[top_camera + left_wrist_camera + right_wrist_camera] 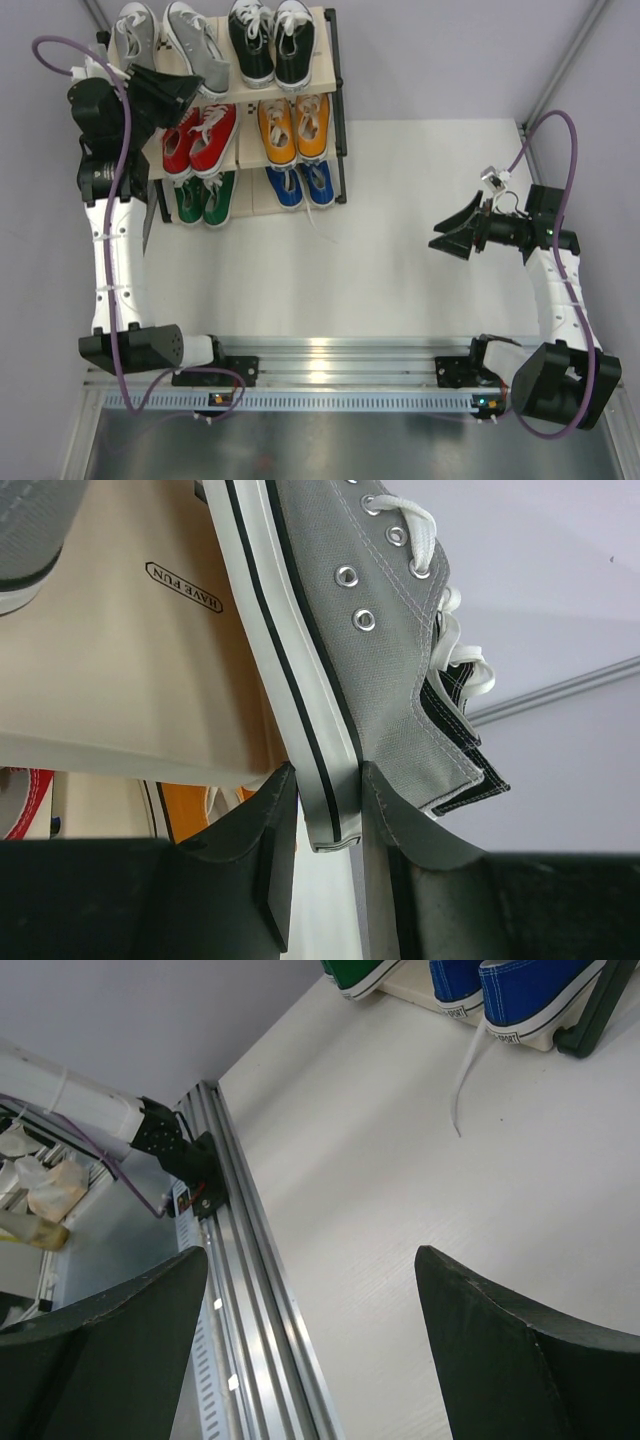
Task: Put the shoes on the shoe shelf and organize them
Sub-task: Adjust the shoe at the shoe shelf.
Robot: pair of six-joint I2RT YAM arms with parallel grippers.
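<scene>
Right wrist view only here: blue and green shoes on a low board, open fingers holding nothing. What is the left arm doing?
Observer: The left gripper is shut on the heel of a grey shoe on the shelf.
Operator: Other pairs?
Observer: The black pair sits beside it; red pair and orange pair fill the middle board.
Operator: And its partner?
Observer: The second grey shoe lies on the top board, beside the gripped one.

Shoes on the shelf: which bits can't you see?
- Grey shoe heel: top view, left gripper covers it.
- Green shoes: top view, partly under the middle board.
- Blue shoes: right wrist view, cut by the top edge.
- Red shoe: left wrist view, a sliver below the top board.
</scene>
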